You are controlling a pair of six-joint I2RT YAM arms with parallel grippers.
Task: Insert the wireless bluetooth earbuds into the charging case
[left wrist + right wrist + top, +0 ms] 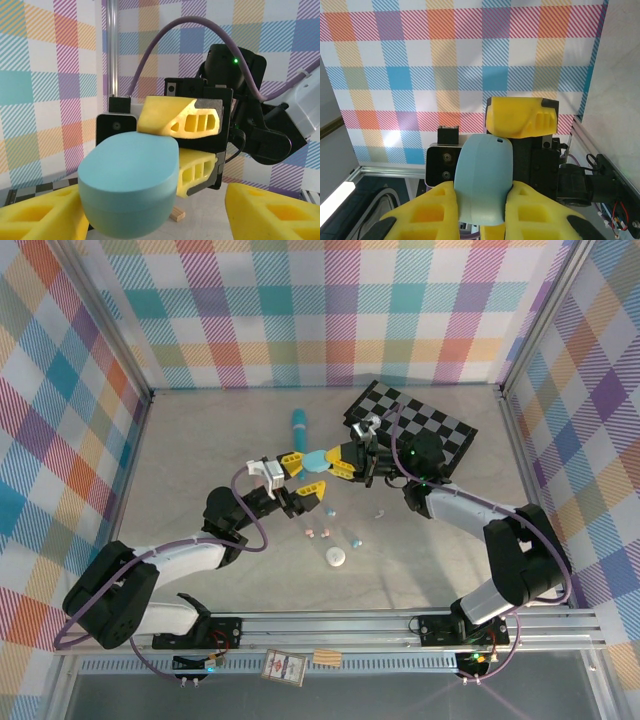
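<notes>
Top external view has both claws meeting over the middle of the table [200,460]. The right claw [338,462] is squeezed tight on one end of a light blue case [316,460] and holds it up in the air. The left claw [303,473] is open, with one yellow finger on each side of the case. Left wrist view shows a gap between the case and one of those fingers. The other finger is partly hidden behind the case, so I cannot tell if it touches. The case looks closed. The tiny earbuds [323,533] lie loose on the table, nearer the arm bases than the claws. Two pinkish ones sit side by side, and a blue one lies near a white oval case [335,557]. A teal pen [299,425] and a checkered board [410,425] lie farther back.
</notes>
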